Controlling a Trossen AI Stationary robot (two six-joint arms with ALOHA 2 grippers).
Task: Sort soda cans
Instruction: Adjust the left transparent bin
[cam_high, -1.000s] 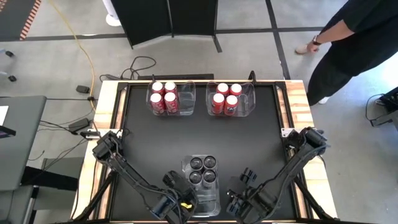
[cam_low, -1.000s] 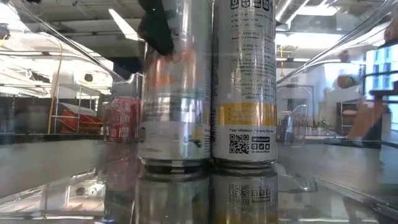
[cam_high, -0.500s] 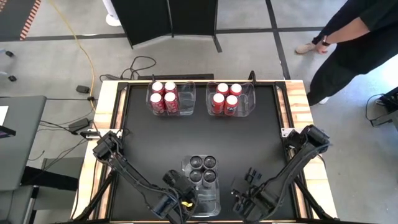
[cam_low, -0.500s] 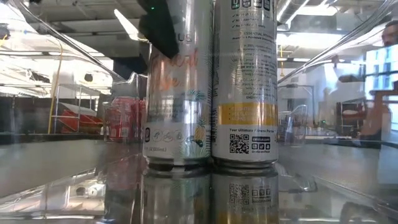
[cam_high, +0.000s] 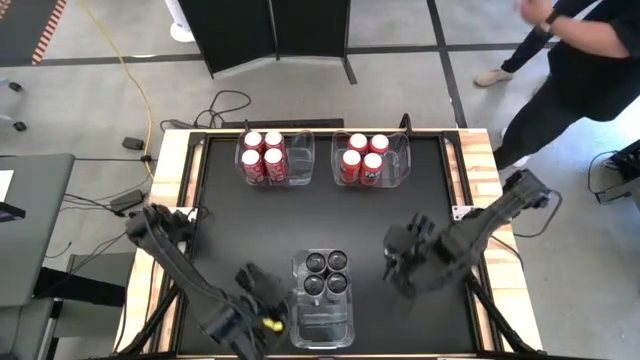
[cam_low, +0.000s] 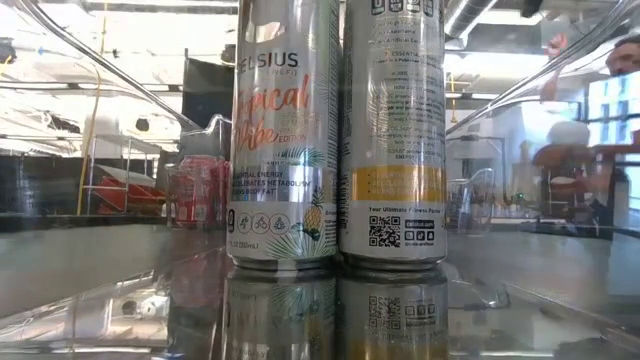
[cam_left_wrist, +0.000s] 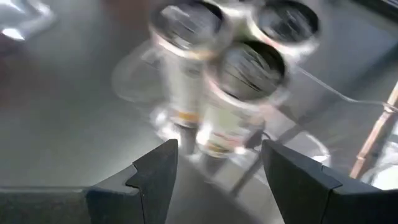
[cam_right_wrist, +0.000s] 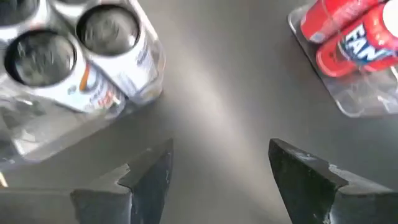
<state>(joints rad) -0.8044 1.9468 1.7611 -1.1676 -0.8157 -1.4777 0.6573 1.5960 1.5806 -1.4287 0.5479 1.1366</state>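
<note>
**Twelve cans in three clear bins, both grippers empty**

A matte black table top framed in pale wood stands on a grey concrete floor, with cables and a yellow cord trailing off to the left and a black panel standing behind the table. Seen level across the table, the room beyond is a bright workshop with ceiling light strips and metal racking.

Nearest the arms, a clear rectangular plastic bin sits at the front centre of the table. In its far half stand four silver-grey slim cans with dark tops, packed two by two and touching. Up close, the left-hand can reads "ELSIUS" and "Tropical Vibe" in orange script above a pineapple drawing; the can beside it shows fine print, a yellow band and a QR code. Their metal skins mirror in the glossy bin floor.

The left gripper hovers just left of this bin, its dark fingers spread wide and holding nothing. The right gripper hangs to the bin's right, apart from it, fingers likewise wide apart and empty.

At the table's far edge are two more clear bins. The left one holds four red cans with silver tops; the right one holds four more red cans, one showing white letters "FAN".

Beyond the far right corner stands a person in dark clothes.
</note>
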